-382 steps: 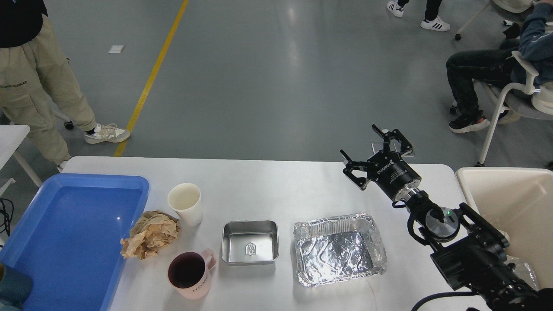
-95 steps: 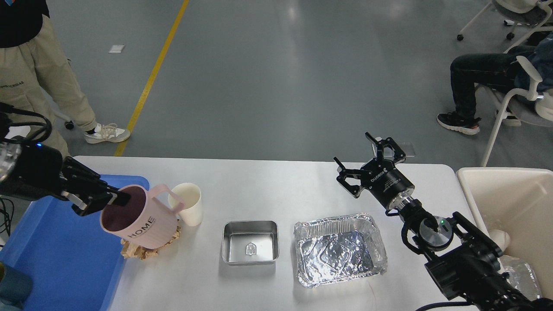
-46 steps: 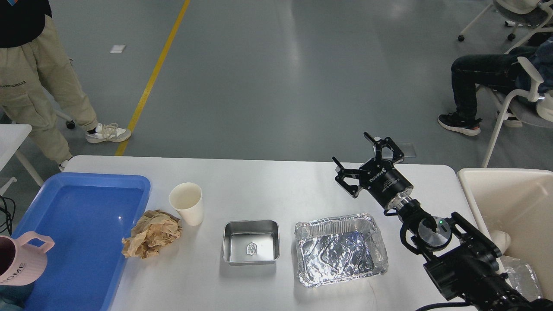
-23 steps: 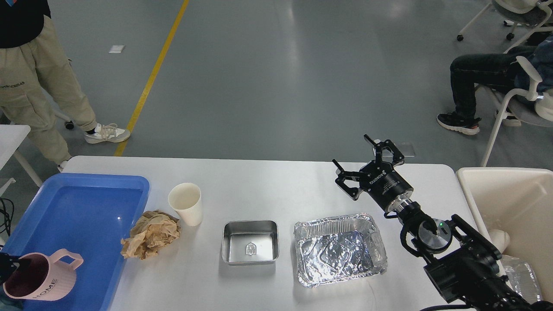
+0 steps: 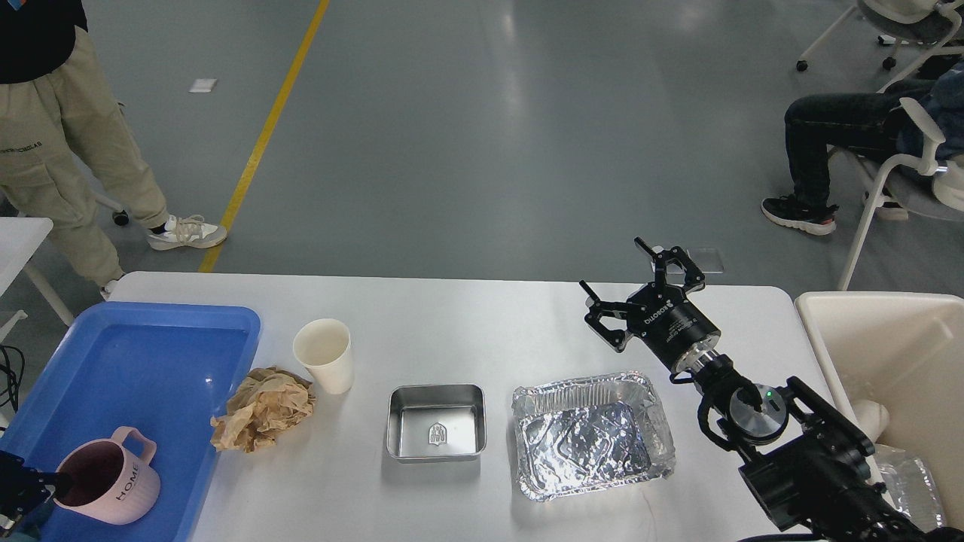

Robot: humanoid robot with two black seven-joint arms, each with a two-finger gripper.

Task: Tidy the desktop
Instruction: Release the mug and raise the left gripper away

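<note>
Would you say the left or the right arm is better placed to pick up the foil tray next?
Probably right: the right gripper hovers open just beyond the foil tray, while the left gripper is occupied at the pink mug.

1. A single head view looks forward and down from above the near edge of the large white rectangular tabletop [image 5: 482, 324].
2. It stands close enough that the tabletop fills the lower half, side to side.
3. The upper half shows the grey glossy floor [image 5: 482, 135] beyond.
4. No second view shares this scene.

pink mug [image 5: 109, 484], blue tray [image 5: 143, 354], white desktop [image 5: 467, 324]
</note>
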